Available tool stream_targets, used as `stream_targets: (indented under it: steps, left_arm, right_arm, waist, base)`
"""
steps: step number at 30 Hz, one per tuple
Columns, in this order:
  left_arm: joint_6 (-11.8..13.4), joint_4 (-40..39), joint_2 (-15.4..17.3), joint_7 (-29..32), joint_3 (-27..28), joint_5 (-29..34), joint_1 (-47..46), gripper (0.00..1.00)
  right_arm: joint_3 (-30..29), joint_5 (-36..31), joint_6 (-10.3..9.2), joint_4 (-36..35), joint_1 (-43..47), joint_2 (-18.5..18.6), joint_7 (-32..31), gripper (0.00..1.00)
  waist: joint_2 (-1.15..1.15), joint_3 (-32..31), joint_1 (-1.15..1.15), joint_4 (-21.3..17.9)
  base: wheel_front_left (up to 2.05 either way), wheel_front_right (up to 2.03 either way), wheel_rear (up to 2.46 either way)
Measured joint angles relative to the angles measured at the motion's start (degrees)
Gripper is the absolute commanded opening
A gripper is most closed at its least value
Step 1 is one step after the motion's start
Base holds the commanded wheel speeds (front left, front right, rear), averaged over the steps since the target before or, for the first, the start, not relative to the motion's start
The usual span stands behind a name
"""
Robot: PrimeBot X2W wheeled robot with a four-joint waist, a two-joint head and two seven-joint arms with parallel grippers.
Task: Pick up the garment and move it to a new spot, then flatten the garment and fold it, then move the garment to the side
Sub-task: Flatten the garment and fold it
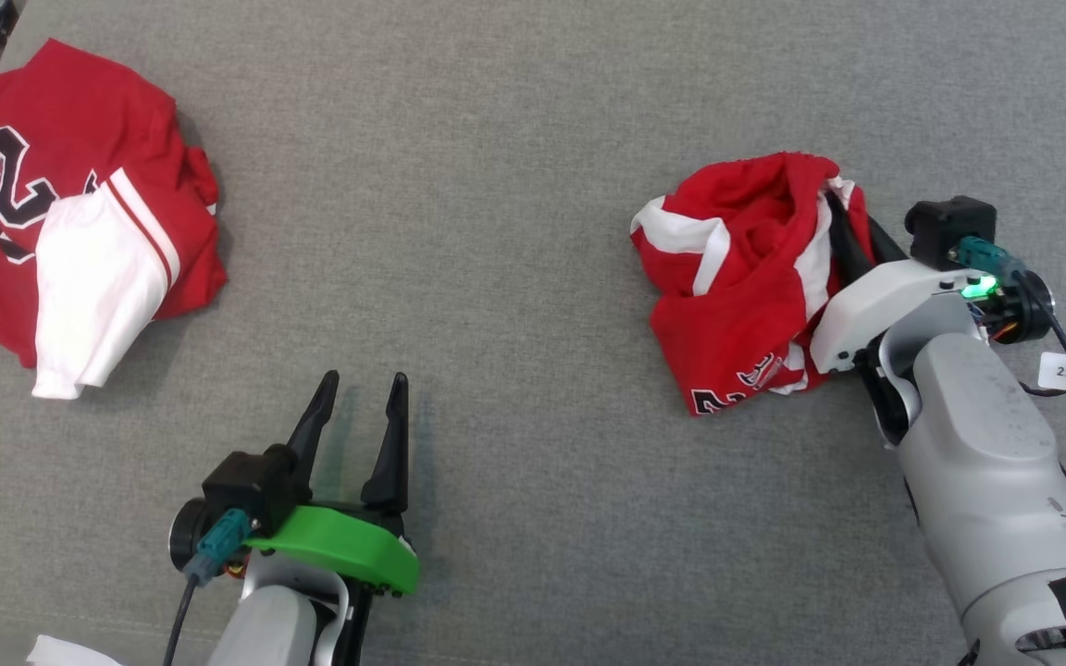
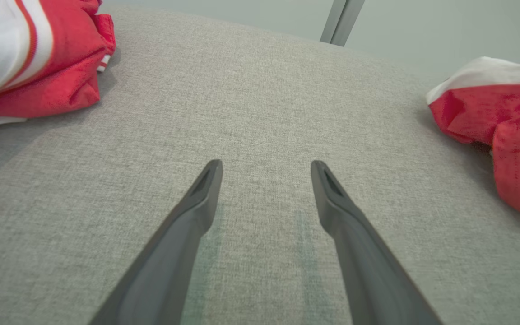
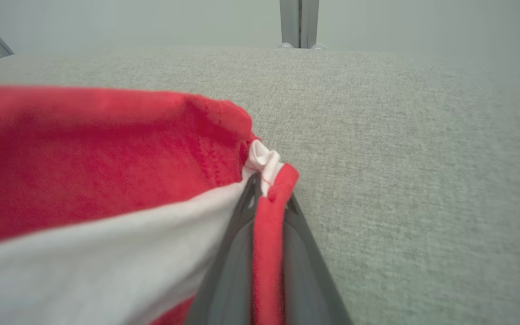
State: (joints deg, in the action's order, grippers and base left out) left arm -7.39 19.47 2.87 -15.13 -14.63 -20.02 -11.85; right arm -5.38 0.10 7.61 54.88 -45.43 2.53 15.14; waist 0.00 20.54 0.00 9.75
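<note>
- The step in hand appears to be the first one, picking up the garment. The crumpled red-and-white jersey with dark lettering point(image 1: 737, 296) lies bunched on the grey woven fabric surface point(image 1: 496, 166), on the robot's right side.
- The right gripper point(image 3: 270, 196) is clamped on a fold at that jersey's edge. The right wrist view shows a red strip and a bit of white hem nipped between its two dark fingers.
- The left gripper point(image 1: 364, 384) has its jaws apart and holds nothing. It sits above bare surface, well apart from both garments.
- A second red jersey with a white sleeve and a dark number point(image 1: 61, 203) lies at the far left, untouched.
- The next move probably calls for lifting the bunch clear and carrying it toward the bare middle. Only a thin edge is held, so the cloth may slip.
</note>
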Motion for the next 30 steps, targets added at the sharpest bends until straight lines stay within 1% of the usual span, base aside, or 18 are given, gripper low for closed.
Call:
stream_targets:
  steps: [5, 9, 13, 18, 20, 24, 26, 27, 28, 29, 30]
  left_arm:
    - [0.0, -0.03, -0.01, 0.0, -0.2, -0.1, 0.75, 1.0]
    - [0.0, 0.22, 0.0, 0.0, -0.09, -0.24, 1.76, 1.0]
    - [0.0, 0.49, -0.01, 0.0, 0.26, -0.43, 3.26, 1.0]
    - [0.0, 1.0, -0.01, 0.0, 0.87, -0.44, 4.86, 1.0]
    - [0.0, 1.12, -0.01, 0.0, 1.27, -0.41, 5.42, 1.0]
    - [0.0, 1.24, -0.01, 0.0, 1.62, -0.33, 5.99, 1.0]
    - [0.0, 1.24, -0.01, 0.0, 1.79, -0.33, 6.22, 1.0]
    - [0.0, 1.24, -0.01, 0.0, 1.89, -0.33, 6.51, 1.0]
    - [0.0, 1.25, 0.0, 0.0, 1.93, -0.33, 6.71, 1.0]
    - [0.0, 1.2, -0.01, 0.0, 1.93, -0.33, 6.71, 1.0]
    - [0.0, 1.15, 0.0, 0.01, 1.94, -0.33, 6.71, 1.0]
  right_arm:
    - [0.78, 2.97, -0.07, -11.92, 2.48, 0.3, -0.07, 0.0]
    - [4.57, 6.17, -0.07, -18.37, 3.6, 0.32, -0.07, 0.0]
    - [11.5, 11.18, -0.07, -22.88, 3.07, 0.3, -0.07, 0.0]
    - [21.86, 21.58, -0.07, -27.28, -0.71, 0.24, -0.08, 0.0]
    - [24.54, 24.7, -0.07, -29.39, -2.76, 0.22, -0.07, 0.0]
    - [26.57, 28.8, -0.07, -34.21, -5.81, 0.22, -0.04, 0.0]
    - [26.52, 29.26, -0.07, -34.46, -5.56, 0.18, -0.04, 0.25]
    - [26.05, 29.0, -0.07, -34.1, -5.01, 0.18, -0.03, 0.49]
    - [25.52, 27.88, -0.07, -33.1, -4.08, 0.18, 0.0, 0.71]
    - [24.52, 25.98, -0.07, -31.67, -2.55, 0.12, 0.0, 1.0]
    - [23.42, 24.63, -0.07, -30.41, -1.04, 0.13, -0.01, 1.0]
  waist:
    - [0.0, -2.13, 0.0, -0.65]
    - [0.0, -4.29, 0.0, -0.94]
    - [0.0, -6.85, 0.0, -1.04]
    - [0.0, -9.98, 0.0, -0.91]
    - [0.0, -11.01, 0.0, -0.83]
    - [0.0, -12.64, 0.0, -0.62]
    - [0.0, -13.07, 0.0, -0.6]
    - [0.0, -13.16, 0.0, -0.67]
    - [0.0, -13.15, 0.0, -0.78]
    - [0.0, -13.06, 0.0, -0.93]
    - [0.0, -12.97, 0.0, -1.06]
  base:
    - [0.0, 0.0, 0.0]
    - [0.0, 0.0, 0.0]
    - [0.0, 0.0, 0.0]
    - [0.0, 0.0, 0.0]
    - [0.0, 0.0, 0.0]
    - [0.0, 0.0, 0.0]
    - [0.0, 0.0, 0.0]
    - [0.0, 0.0, 0.0]
    - [0.0, 0.0, 0.0]
    - [0.0, 0.0, 0.0]
    - [0.0, 0.0, 0.0]
